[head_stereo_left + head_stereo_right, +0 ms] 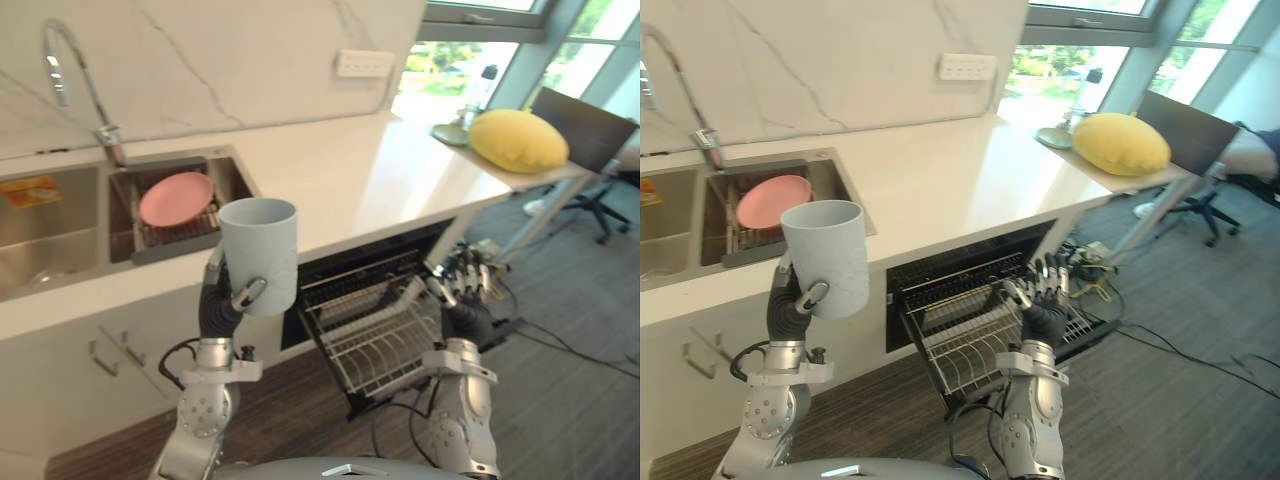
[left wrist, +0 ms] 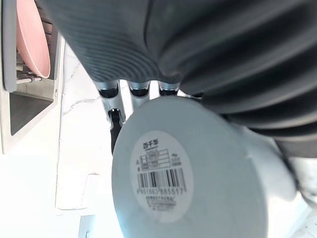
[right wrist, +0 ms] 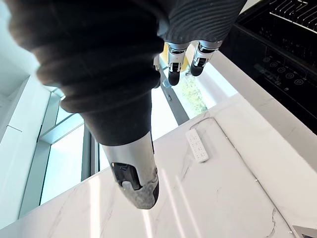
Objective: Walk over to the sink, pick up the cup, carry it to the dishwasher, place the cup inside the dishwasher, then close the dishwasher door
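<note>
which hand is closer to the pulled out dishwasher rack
Right. The right hand is raised open at the dishwasher rack, on its side away from the sink. The left hand holds the cup up beyond the rack's sink side.

Pale blue-grey cup (image 1: 258,250); pink plate (image 1: 175,198); yellow cushion (image 1: 518,139); white grey-veined backsplash (image 1: 230,60); plain white countertop (image 1: 350,180).

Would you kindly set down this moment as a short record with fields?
cup: pale blue-grey, upright, held up in front of the counter
left hand: curled round the cup
right hand: open, raised above the dishwasher rack
dishwasher rack: pulled out beneath the counter, no dishes seen in it
sink: pink plate lying in its right basin
</note>
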Available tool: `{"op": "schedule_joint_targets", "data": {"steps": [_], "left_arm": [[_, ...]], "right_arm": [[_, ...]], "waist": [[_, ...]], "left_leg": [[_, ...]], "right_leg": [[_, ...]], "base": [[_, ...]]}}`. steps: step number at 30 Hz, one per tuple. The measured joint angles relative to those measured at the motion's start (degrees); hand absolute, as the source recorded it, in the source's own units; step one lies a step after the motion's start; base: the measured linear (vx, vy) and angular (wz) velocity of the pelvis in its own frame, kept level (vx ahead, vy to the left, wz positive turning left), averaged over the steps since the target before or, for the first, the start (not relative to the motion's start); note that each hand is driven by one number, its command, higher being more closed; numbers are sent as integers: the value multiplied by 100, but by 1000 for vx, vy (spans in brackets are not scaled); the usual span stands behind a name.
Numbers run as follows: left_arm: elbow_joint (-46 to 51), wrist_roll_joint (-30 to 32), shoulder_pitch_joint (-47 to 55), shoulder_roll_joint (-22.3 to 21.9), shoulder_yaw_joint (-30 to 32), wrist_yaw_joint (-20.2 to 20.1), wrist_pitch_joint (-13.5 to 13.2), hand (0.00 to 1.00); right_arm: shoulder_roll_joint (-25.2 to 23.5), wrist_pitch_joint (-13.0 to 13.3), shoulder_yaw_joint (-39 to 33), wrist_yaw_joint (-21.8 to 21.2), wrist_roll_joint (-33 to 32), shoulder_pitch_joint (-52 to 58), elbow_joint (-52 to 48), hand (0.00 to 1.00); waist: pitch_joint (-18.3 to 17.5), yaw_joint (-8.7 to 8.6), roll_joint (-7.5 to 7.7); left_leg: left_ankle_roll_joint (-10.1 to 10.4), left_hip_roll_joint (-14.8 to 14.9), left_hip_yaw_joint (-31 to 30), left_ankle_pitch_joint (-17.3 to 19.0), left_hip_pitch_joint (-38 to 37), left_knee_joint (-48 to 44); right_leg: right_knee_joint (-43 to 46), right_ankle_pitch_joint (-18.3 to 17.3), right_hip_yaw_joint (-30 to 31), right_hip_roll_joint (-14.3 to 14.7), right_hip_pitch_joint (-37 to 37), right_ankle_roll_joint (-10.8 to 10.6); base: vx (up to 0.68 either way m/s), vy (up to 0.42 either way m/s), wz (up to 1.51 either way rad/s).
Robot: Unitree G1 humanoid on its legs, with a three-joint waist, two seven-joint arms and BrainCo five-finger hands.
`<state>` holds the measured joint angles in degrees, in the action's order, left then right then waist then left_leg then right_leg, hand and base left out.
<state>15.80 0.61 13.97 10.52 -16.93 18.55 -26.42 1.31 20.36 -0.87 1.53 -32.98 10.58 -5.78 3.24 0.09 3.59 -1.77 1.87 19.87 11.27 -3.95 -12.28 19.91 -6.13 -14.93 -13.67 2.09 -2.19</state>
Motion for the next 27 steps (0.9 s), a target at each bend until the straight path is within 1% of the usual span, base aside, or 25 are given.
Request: {"op": "schedule_joint_targets", "data": {"steps": [1, 2, 3, 4, 5, 6, 7, 8, 10, 11, 14, 16, 17, 18, 24, 25, 27], "left_arm": [[-14, -8, -89, 37, 69, 0, 37, 100], [-13, -35, -188, 10, 100, 2, 37, 100], [-15, -35, -250, 3, 93, 2, 36, 100], [-10, -28, -337, -89, 73, 11, 36, 100], [-2, 21, -384, -172, 69, 82, 34, 100], [8, 37, -385, -206, 74, 127, 34, 100], [20, 142, -386, -255, 76, 252, 34, 100], [67, 272, -413, -271, 75, 333, 33, 100], [133, 460, -464, -267, 80, 444, 27, 100], [132, 585, -532, -269, 100, 542, 28, 100], [127, 643, -594, -267, 107, 712, 30, 100], [117, 643, -635, -271, 111, 787, 30, 100], [102, 642, -641, -275, 112, 876, 30, 100], [-356, 642, -623, -488, 110, 972, 44, 100], [-355, 696, -624, -497, 115, 1014, 46, 100], [-355, 863, -626, -502, 117, 1146, 53, 100], [-351, 1172, -631, -505, 137, 1444, 92, 100]], "right_arm": [[60, -9, 26, -1, 42, -16, -3, 0], [175, -9, 18, -1, 61, -25, -12, 0], [245, -9, 20, -1, 63, -32, -15, 0], [387, -24, 19, 5, 64, -63, -21, 0], [491, -69, 22, 4, 64, -92, -25, 0], [524, -94, 22, 4, 64, -115, -27, 0], [545, -151, 33, -1, 63, -165, -72, 0], [545, -201, 69, -3, 61, -197, -224, 0], [550, -222, 91, -30, 54, -250, -353, 0], [550, -333, 130, -74, -37, -322, -443, 0], [539, -371, 243, -220, -66, -457, -454, 0], [520, -513, 284, -283, -66, -461, -456, 0], [511, -573, 295, -401, -76, -461, -456, 0], [506, -700, 477, -749, -147, -504, -468, 0], [507, -700, 503, -749, -151, -503, -468, 0], [507, -703, 524, -751, -152, -504, -468, 0], [507, -732, 562, -763, -158, -526, -468, 0]], "waist": [[-16, 2, 29], [-28, -2, -8], [-11, -12, -50], [37, -16, -165], [62, -8, -226], [64, -8, -233], [36, -10, -285], [37, -16, -284], [46, -10, -269], [65, 13, -235], [103, -16, -185], [122, -13, -152], [123, 2, -151], [117, -15, -144], [117, -7, -144], [117, -6, -144], [117, 52, -143]], "left_leg": [[86, 15, 12, 83, 88, -158], [119, 88, 10, 105, 183, -234], [142, 110, 8, 117, 242, -268], [179, 142, -36, 111, 301, -261], [175, 157, -65, 99, 323, -254], [168, 164, -70, 95, 318, -253], [152, 185, -67, 87, 300, -257], [152, 193, -60, 88, 299, -263], [150, 194, -13, 86, 302, -265], [141, 194, 62, 92, 300, -265], [117, 165, 104, 108, 307, -262], [103, 146, 143, 118, 305, -254], [93, 142, 190, 128, 305, -248], [54, -40, 210, -65, 186, 147], [45, -55, 142, -71, 224, 130], [38, -79, 76, -76, 245, 115], [36, -87, 20, -76, 273, 82]], "right_leg": [[-364, 112, 53, 76, -61, -339], [-779, 203, 89, 192, -220, -494], [-971, 269, 96, 213, -259, -575], [-1241, 397, 100, 304, -294, -493], [-1475, 511, 129, 382, -346, -453], [-1579, 551, 147, 412, -391, -448], [-1753, 666, 175, 485, -463, -439], [-1877, 749, 191, 517, -508, -443], [-1987, 846, 234, 539, -523, -482], [-2071, 911, 310, 547, -521, -491], [-2144, 963, 367, 526, -513, -499], [-2144, 966, 420, 508, -492, -501], [-2143, 968, 491, 504, -463, -502], [-2205, 1023, 528, 421, -434, -533], [-2207, 1024, 471, 414, -462, -534], [-2211, 1025, 434, 410, -468, -534], [-2216, 1029, 358, 404, -477, -535]], "base": [[11, -172, -32], [0, -167, -21], [-30, -97, -11], [-48, -45, -15], [-45, -29, -21], [-19, -34, -24], [-1, -55, -19], [2, -46, -15], [-9, -19, -15], [-23, 2, -23], [-29, 22, -13], [-30, 27, -9], [-21, 16, -9], [-24, 5, -7], [-23, -7, 6], [-37, -5, 25], [-42, -9, 17]]}}
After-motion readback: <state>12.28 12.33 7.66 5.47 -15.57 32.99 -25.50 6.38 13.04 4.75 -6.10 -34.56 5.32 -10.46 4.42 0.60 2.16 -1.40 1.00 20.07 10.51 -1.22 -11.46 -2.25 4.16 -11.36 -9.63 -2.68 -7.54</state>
